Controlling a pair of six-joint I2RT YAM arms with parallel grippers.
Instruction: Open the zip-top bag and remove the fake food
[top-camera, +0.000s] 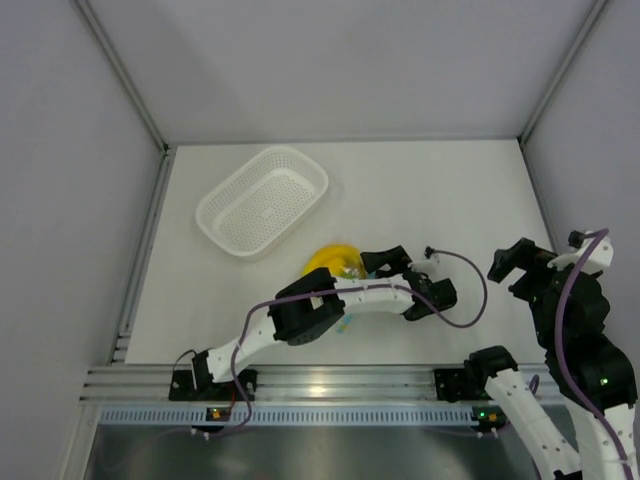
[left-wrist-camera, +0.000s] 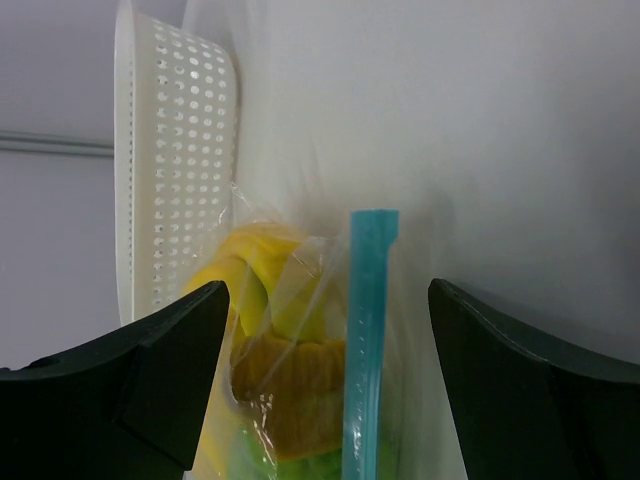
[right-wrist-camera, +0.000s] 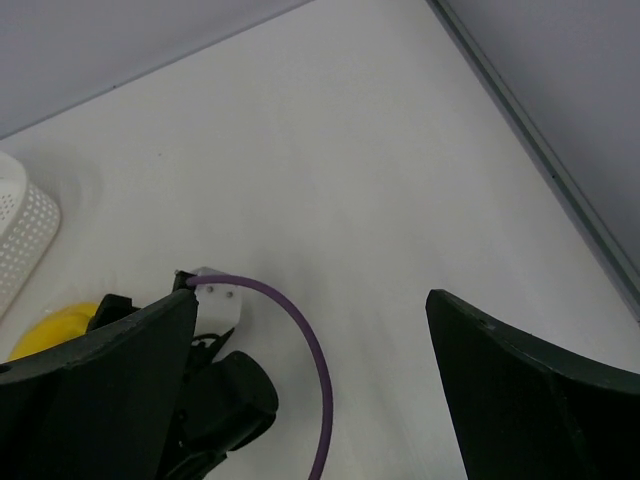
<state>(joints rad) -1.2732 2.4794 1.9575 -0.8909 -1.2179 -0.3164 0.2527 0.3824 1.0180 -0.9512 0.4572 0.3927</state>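
White tabletop (top-camera: 450, 190), grey enclosure walls on three sides. White perforated basket (top-camera: 262, 200) sat far-left of centre, set on a diagonal in the top view.

Position: zip-top bag (left-wrist-camera: 318, 250) lay near mid-table, just beside the basket's near corner and partly under the left forearm (top-camera: 370, 293). Its full outline could not be read from above. Fake food (top-camera: 333, 262) was inside the bag. The yellow banana bunch (left-wrist-camera: 250, 270) was farthest from the left wrist camera, then the orange oval fruit (left-wrist-camera: 290, 385). The green fruit (left-wrist-camera: 315, 465) was cut off by the bottom edge of that view.

Orientation: light blue zip strip (left-wrist-camera: 368, 330) ran straight up the left wrist view, long axis parallel to the fingers, squared end pointing away from the camera. It lay along the bag's right side in that view, fruits to its left, basket behind on the left.

Left gripper (left-wrist-camera: 325, 290): jaws wide apart, one either side of the bag, strip between them. Nothing clamped. Contact with the plastic could not be told.

Right gripper (right-wrist-camera: 310, 295): jaws fully spread and empty, over the table's right side, well apart from the bag. The left arm's purple cable (right-wrist-camera: 322, 380) showed below it.
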